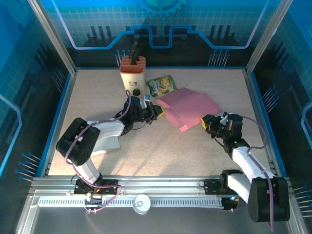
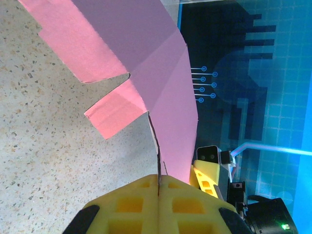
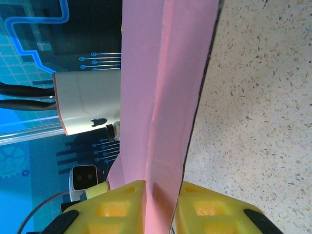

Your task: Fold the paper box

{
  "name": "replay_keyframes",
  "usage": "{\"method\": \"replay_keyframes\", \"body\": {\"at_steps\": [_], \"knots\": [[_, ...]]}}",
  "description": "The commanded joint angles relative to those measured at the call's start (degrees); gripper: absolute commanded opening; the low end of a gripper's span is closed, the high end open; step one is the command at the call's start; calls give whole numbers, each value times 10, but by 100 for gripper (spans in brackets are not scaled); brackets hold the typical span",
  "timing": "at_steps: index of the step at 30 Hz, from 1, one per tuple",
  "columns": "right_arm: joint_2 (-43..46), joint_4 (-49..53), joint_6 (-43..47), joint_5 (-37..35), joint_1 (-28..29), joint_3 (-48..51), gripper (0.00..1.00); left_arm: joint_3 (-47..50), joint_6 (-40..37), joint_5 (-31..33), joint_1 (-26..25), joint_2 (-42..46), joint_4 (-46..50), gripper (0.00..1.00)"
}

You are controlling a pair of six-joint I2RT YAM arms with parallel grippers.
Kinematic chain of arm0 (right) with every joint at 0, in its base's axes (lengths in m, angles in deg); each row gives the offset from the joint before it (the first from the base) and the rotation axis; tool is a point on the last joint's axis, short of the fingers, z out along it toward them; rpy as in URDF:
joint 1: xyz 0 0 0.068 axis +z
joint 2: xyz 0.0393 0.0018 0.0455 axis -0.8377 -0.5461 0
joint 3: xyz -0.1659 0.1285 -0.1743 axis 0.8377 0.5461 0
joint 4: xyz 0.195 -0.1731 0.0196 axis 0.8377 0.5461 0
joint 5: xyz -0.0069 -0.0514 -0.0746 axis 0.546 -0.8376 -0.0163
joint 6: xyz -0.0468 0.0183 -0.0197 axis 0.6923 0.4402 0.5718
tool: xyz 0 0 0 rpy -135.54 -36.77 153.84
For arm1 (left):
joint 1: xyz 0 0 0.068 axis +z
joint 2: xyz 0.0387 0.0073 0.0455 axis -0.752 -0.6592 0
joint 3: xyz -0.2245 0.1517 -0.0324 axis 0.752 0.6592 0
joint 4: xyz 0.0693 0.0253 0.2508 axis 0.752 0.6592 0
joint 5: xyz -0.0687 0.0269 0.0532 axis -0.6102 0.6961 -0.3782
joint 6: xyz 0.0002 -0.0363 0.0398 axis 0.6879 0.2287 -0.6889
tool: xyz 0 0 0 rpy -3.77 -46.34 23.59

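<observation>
Pinching creased pink paper box (image 1: 192, 105), speckled table (image 1: 161, 148).

text: none legible | snack bag (image 1: 162, 86): print too small to read

the pink paper box (image 1: 187, 108) is thin matt paper, smooth with sharp creases, and the table (image 1: 146, 146) looks like pale speckled stone with a dull, grainy top. the fingers (image 2: 131, 204) of the left gripper (image 1: 161, 112) and the fingers (image 3: 117, 204) of the right gripper (image 1: 205, 121) are smooth yellow plastic with square hollows. the snack bag (image 1: 162, 86) is shiny and crinkly, the knife block (image 1: 132, 73) looks like smooth plastic, and the frame rail (image 1: 146, 183) is bare grey metal.
</observation>
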Motion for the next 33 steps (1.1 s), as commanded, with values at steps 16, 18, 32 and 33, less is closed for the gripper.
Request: {"method": "replay_keyframes", "body": {"at_steps": [16, 18, 32, 33], "knots": [[-14, -29, -4, 3, -9, -53, 0, 11, 2, -23, 5, 16, -18, 28], [1, -9, -1, -1, -8, -67, 0, 23, -6, -15, 4, 34, -9, 44], [146, 461, 56, -183, 106, -349, 0, 46, -153, 122, 5, 290, 311, 61], [146, 485, 50, -220, 134, -368, 0, 39, -160, 126, 5, 297, 330, 61]]}}
